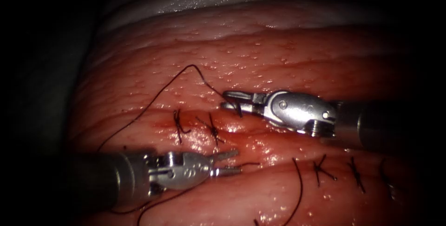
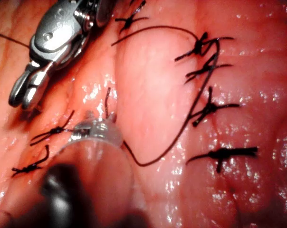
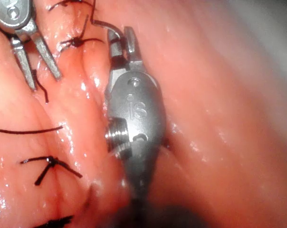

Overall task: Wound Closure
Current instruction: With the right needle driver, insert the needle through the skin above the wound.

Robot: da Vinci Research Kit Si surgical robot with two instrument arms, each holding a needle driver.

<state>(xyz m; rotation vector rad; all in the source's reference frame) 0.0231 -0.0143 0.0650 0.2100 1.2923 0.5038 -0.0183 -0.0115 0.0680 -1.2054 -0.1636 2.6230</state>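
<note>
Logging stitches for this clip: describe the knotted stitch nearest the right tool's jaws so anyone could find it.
Start at the cut running across the tissue. Two knotted stitches cross it between the tools; take the one just left of the right tool, which grips thread. Its neighbour lies farther left.

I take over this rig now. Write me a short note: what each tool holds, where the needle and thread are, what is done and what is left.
Right tool: jaws shut on the thread, just above the cut.
Left tool: jaws open, holding nothing, at the cut's lower edge.
Needle: I cannot make it out.
Thread: it arcs up from the right tool, then runs down-left past the left tool's shaft.
Done: two knotted stitches on this cut; further stitches lie on the lower right.
Left: the cut right of the two stitches is open, with red fluid in it.
</note>
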